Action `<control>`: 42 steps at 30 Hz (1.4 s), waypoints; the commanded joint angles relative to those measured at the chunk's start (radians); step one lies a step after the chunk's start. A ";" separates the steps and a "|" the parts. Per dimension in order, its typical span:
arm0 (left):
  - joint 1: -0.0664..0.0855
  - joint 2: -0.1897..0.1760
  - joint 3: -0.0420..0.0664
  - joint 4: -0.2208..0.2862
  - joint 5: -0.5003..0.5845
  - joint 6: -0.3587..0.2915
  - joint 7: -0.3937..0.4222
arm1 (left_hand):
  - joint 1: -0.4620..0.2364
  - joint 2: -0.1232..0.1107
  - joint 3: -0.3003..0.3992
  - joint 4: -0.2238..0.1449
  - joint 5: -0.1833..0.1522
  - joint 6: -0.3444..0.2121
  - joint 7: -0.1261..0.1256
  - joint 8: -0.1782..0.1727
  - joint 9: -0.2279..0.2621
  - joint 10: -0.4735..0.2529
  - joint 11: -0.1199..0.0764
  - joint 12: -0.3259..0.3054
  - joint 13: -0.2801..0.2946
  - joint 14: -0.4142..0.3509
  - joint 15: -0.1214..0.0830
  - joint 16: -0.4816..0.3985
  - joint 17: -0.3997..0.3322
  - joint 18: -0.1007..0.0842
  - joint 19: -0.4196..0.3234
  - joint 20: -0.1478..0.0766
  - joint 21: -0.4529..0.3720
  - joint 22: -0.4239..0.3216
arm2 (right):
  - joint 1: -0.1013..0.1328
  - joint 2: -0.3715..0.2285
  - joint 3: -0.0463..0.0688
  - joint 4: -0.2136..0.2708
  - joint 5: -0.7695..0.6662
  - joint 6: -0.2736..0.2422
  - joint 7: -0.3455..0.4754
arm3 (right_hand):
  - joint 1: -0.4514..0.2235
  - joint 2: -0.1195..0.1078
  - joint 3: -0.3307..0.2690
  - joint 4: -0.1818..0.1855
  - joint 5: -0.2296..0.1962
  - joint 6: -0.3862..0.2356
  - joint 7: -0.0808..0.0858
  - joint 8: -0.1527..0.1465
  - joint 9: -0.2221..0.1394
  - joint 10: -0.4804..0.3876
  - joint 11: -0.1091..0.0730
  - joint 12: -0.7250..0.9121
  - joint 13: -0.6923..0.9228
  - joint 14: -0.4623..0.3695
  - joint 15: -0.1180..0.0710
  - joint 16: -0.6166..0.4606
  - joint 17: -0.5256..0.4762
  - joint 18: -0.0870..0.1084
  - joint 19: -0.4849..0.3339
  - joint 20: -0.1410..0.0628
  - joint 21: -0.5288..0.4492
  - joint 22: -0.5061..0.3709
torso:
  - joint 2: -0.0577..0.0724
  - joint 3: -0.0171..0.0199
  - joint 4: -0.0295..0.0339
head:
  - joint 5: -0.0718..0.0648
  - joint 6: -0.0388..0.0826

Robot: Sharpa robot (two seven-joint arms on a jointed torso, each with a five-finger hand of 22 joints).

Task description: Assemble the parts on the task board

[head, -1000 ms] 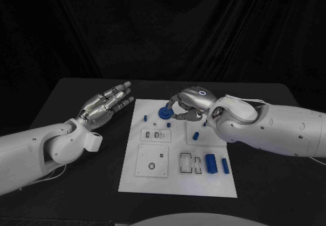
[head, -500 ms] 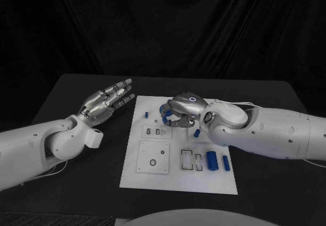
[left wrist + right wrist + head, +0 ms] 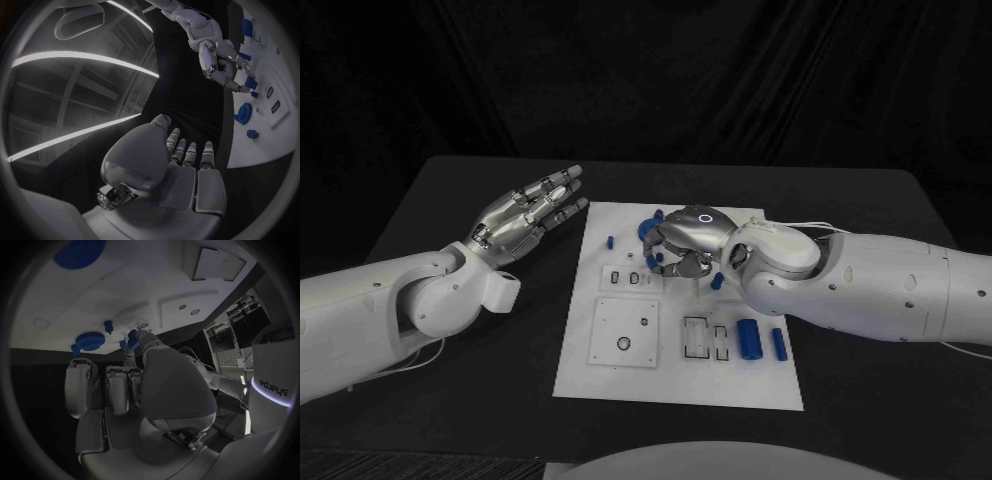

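Now the right silver hand pinches a small blue plastic peg over the flat white task board; lower it straight and slow. The left silver hand waits open.

Robotics lab or test cell. Black table stands before black curtain backdrop. White task board lies mid-table, with machined slots and small blue parts on it. Beyond table, left wrist view shows long ceiling light strips and bare industrial framing.
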 commanded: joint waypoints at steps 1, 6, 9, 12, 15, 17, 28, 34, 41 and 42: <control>-0.001 0.002 0.001 0.001 0.001 0.015 0.011 | 0.003 -0.007 0.005 -0.001 0.004 -0.001 -0.003 0.002 0.000 -0.001 0.003 0.000 0.001 0.000 0.006 0.002 -0.001 0.011 0.000 0.008 0.000 0.001 | -0.004 0.001 0.001 -0.001 -0.016 0.027 -0.031 | -0.005 0.006 0.001 -0.006 -0.003 -0.001 0.004 0.001 0.001 0.105 0.009 0.002 0.263 0.104 0.009 -0.001 0.259 0.001 0.026 0.005 -0.003 0.209 | 0.000 -0.0001 0.0003 | -0.001 -0.001; -0.001 0.002 0.001 0.000 0.001 0.016 0.011 | 0.002 -0.006 0.007 -0.002 0.004 -0.002 -0.005 0.002 0.000 -0.001 0.003 0.000 0.001 0.000 0.006 0.002 -0.001 0.011 0.000 0.008 0.000 0.001 | -0.006 0.000 0.001 -0.003 -0.016 0.035 -0.034 | -0.006 0.006 0.002 -0.007 -0.002 -0.003 0.005 0.000 0.001 0.105 0.010 0.002 0.263 0.103 0.010 -0.002 0.258 0.002 0.024 0.006 -0.007 0.208 | 0.000 -0.0002 0.0004 | -0.004 0.015; -0.001 0.003 0.001 0.000 0.001 0.017 0.011 | 0.002 -0.006 0.007 -0.002 0.004 -0.002 -0.005 0.002 0.000 -0.001 0.003 0.000 0.001 0.000 0.006 0.002 -0.001 0.011 0.000 0.008 0.000 0.001 | -0.008 -0.002 0.001 -0.003 -0.016 0.038 -0.035 | -0.006 0.006 0.002 -0.008 -0.002 -0.005 0.006 -0.001 0.001 0.105 0.010 0.002 0.263 0.103 0.011 -0.003 0.257 0.002 0.025 0.007 -0.006 0.208 | 0.000 -0.0002 0.0002 | -0.007 0.026; -0.001 0.003 0.001 0.000 0.001 0.017 0.011 | 0.002 -0.006 0.007 -0.002 0.004 -0.002 -0.005 0.002 0.000 -0.001 0.003 0.000 0.001 0.000 0.006 0.002 -0.001 0.011 0.000 0.008 0.000 0.001 | -0.009 -0.003 0.001 -0.003 -0.016 0.041 -0.034 | -0.006 0.005 0.002 -0.009 -0.002 -0.006 0.006 -0.001 0.001 0.105 0.011 0.002 0.263 0.104 0.011 0.000 0.259 0.001 0.026 0.007 -0.004 0.209 | 0.000 -0.0002 0.0003 | -0.006 0.033; -0.001 0.002 0.001 0.000 0.001 0.017 0.011 | 0.002 -0.006 0.007 -0.002 0.004 -0.002 -0.005 0.002 0.000 -0.001 0.003 0.000 0.001 0.000 0.006 0.002 -0.001 0.011 0.000 0.008 0.000 0.001 | -0.010 -0.003 0.001 -0.003 -0.016 0.044 -0.034 | -0.007 0.005 0.003 -0.010 -0.002 -0.007 0.007 -0.002 0.000 0.105 0.011 0.002 0.263 0.104 0.011 0.001 0.261 0.001 0.027 0.008 -0.002 0.209 | 0.000 -0.0002 0.0002 | -0.006 0.034; -0.001 0.002 0.001 0.000 0.001 0.017 0.011 | 0.002 -0.006 0.007 -0.002 0.004 -0.002 -0.005 0.002 0.000 -0.001 0.003 0.000 0.001 0.000 0.006 0.002 -0.001 0.011 0.000 0.008 0.000 0.001 | -0.011 -0.003 0.001 -0.003 -0.016 0.047 -0.034 | -0.007 0.005 0.003 -0.010 -0.003 -0.008 0.007 -0.003 0.000 0.105 0.011 0.002 0.263 0.104 0.012 0.001 0.261 0.001 0.027 0.008 -0.002 0.210 | 0.000 -0.0003 0.0002 | -0.003 0.031; -0.001 0.000 0.001 0.001 0.001 0.016 0.007 | 0.002 -0.006 0.007 -0.002 0.004 -0.002 -0.005 0.002 0.000 -0.001 0.003 0.000 0.001 0.000 0.006 0.002 -0.001 0.011 0.000 0.008 0.000 0.001 | -0.021 -0.004 0.001 -0.005 -0.016 0.082 -0.040 | -0.011 0.005 0.005 -0.015 -0.006 -0.019 0.010 -0.009 -0.002 0.105 0.012 0.002 0.263 0.105 0.013 0.003 0.263 -0.001 0.031 0.010 0.005 0.212 | 0.000 -0.0002 0.0003 | 0.001 0.019; -0.001 -0.001 0.001 0.001 0.001 0.015 0.005 | 0.002 -0.006 0.007 -0.002 0.004 -0.002 -0.005 0.002 0.000 -0.001 0.003 0.000 0.001 0.000 0.006 0.002 -0.001 0.011 0.000 0.008 0.000 0.001 | -0.028 -0.002 0.001 -0.009 -0.016 0.095 -0.041 | -0.018 0.004 0.007 -0.021 -0.016 -0.039 0.015 -0.021 -0.007 0.105 0.013 0.002 0.263 0.105 0.014 0.003 0.263 -0.001 0.033 0.012 0.006 0.212 | 0.000 -0.0002 0.0005 | 0.003 0.014; -0.001 -0.001 0.001 0.001 0.001 0.014 0.004 | 0.002 -0.006 0.007 -0.002 0.004 -0.002 -0.005 0.002 0.000 -0.001 0.003 0.000 0.001 0.000 0.006 0.002 -0.001 0.011 0.000 0.008 0.000 0.001 | -0.033 -0.001 0.001 -0.012 -0.016 0.101 -0.041 | -0.027 0.003 0.010 -0.027 -0.033 -0.056 0.019 -0.038 -0.015 0.105 0.014 0.002 0.263 0.105 0.015 0.003 0.263 -0.001 0.033 0.014 0.006 0.213 | 0.000 0.0000 0.0001 | 0.003 0.009; -0.001 -0.001 0.001 0.001 0.001 0.014 0.004 | 0.002 -0.006 0.007 -0.002 0.004 -0.002 -0.005 0.002 0.000 -0.001 0.003 0.000 0.001 0.000 0.006 0.002 -0.001 0.011 0.000 0.008 0.000 0.001 | -0.034 -0.001 0.001 -0.013 -0.016 0.103 -0.041 | -0.029 0.002 0.011 -0.028 -0.034 -0.059 0.020 -0.041 -0.017 0.105 0.014 0.002 0.263 0.105 0.015 0.003 0.263 -0.001 0.033 0.015 0.006 0.213 | 0.000 0.0000 0.0001 | 0.004 0.008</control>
